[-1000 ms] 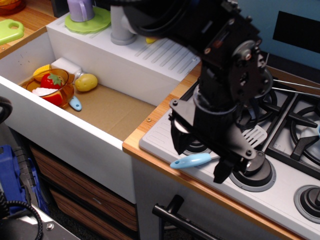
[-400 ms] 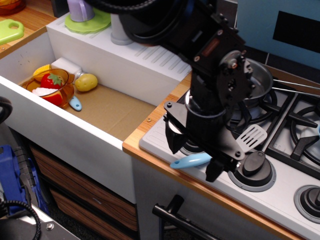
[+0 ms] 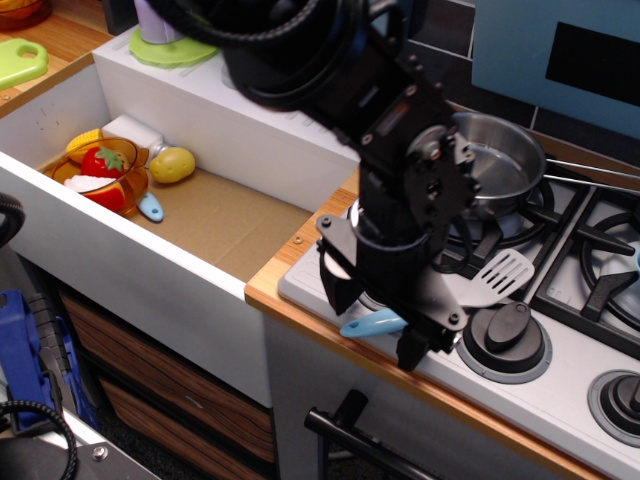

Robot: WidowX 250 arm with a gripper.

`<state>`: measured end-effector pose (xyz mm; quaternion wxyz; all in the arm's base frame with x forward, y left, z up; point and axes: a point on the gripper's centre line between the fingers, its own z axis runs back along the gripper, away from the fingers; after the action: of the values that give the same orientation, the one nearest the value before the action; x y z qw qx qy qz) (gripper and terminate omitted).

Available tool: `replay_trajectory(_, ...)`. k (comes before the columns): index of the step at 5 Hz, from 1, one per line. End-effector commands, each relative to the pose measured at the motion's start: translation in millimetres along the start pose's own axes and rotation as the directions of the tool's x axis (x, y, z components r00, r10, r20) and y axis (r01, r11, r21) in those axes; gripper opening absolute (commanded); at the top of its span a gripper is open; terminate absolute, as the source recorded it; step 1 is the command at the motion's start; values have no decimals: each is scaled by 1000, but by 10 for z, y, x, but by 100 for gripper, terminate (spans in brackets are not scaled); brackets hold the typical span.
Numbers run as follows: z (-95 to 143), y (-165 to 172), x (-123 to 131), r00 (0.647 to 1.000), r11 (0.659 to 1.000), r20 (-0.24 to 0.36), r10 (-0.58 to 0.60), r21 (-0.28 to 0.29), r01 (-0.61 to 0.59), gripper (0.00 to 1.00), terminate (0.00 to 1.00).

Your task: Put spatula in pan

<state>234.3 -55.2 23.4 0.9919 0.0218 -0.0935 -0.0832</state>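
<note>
The spatula lies on the front strip of the toy stove, its light-blue handle (image 3: 372, 323) at the counter edge and its grey slotted head (image 3: 497, 275) pointing back right. My black gripper (image 3: 375, 318) hangs low over the handle, jaws open, one finger on each side of it; part of the neck is hidden by the arm. I cannot tell if the fingers touch it. The shiny steel pan (image 3: 497, 160) stands on the back-left burner, behind and right of the gripper, with its thin handle reaching right.
Two grey stove knobs (image 3: 510, 335) (image 3: 622, 397) sit along the front strip. The white sink (image 3: 60, 215) at left holds an orange bowl (image 3: 100, 180) of toy food, a yellow lemon (image 3: 172, 163) and a stubby light-blue utensil handle (image 3: 151, 207). A black oven handle (image 3: 350, 432) is below.
My arm has shifted left and a little lower, uncovering more of the pan. The gripper now straddles the blue handle. The spatula has not moved.
</note>
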Motion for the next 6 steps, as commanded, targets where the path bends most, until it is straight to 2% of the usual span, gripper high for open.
replay_trajectory(1, -62, 26, 22, 999, 1000, 31, 20, -5, -20, 100, 0)
replay_trajectory(2, -78, 14, 34, 999, 999, 26, 32, -9, -31, 0, 0)
replay_trajectory(4, 214, -109, 78, 996, 997, -58, 63, -38, -65, 0, 0)
replay_trajectory(6, 695, -68, 202, 995, 999, -90, 30, 33, -27, 0, 0)
